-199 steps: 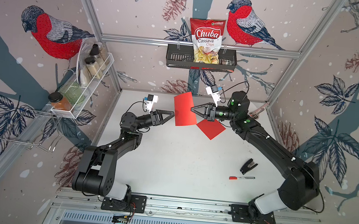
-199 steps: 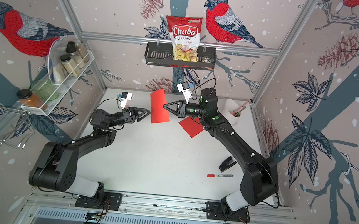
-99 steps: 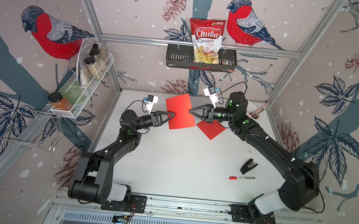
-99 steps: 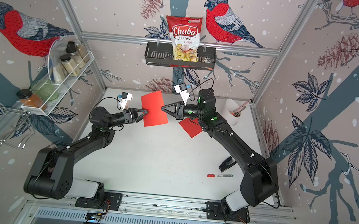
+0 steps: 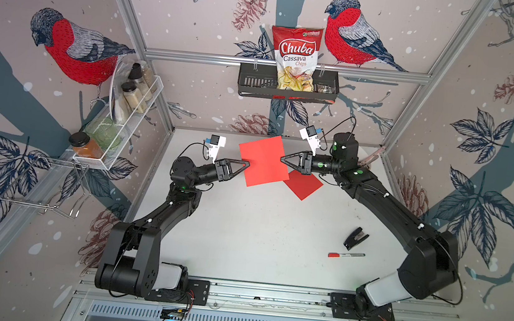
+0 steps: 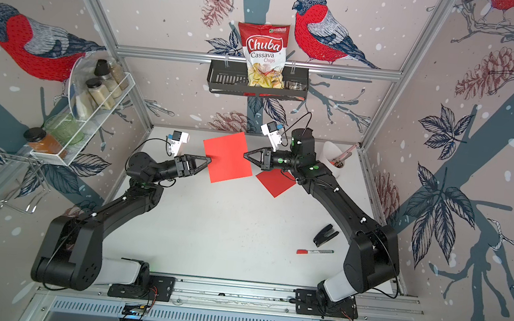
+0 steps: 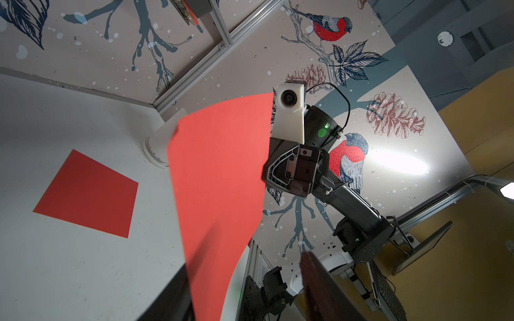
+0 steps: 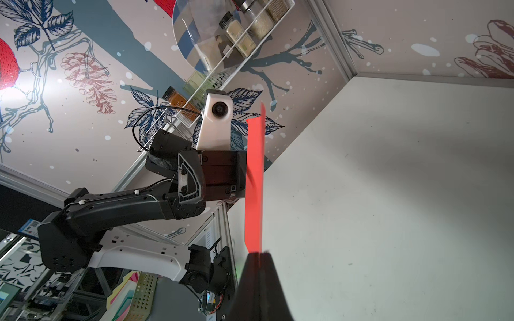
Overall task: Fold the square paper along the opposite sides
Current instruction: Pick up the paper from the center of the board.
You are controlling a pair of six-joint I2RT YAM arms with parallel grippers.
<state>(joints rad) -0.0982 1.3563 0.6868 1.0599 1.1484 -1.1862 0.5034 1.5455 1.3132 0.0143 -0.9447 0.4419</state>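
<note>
We look down into a booth papered with bullfinches and pine cones, with a white table (image 5: 241,231) as its floor. Above the far half of that table the red square paper (image 5: 263,160) hangs in the air between the two arms, lifted clear of the surface and tilted, in both top views. The right gripper (image 5: 282,159) is clenched on the middle of one side. In the right wrist view we see the sheet (image 8: 254,180) edge-on, running straight into its closed tips. The left gripper (image 5: 246,165) meets the opposite side. In the left wrist view the paper (image 7: 219,172) passes between its fingers (image 7: 322,283), close along one of them and with a clear gap to the other, so we read those jaws as released around the edge, not pinching it. A second red sheet (image 5: 306,186) lies flat on the table, partly covered from above by the held one. Toward the front right lie a small black tool (image 5: 355,238) and a red-capped marker (image 5: 346,254), near each other and well apart from the paper. On the back wall a bag of cassava chips (image 5: 295,58) stands in a black basket (image 5: 250,84). A white wire rack (image 5: 99,159) with jars hangs on the left wall.
</note>
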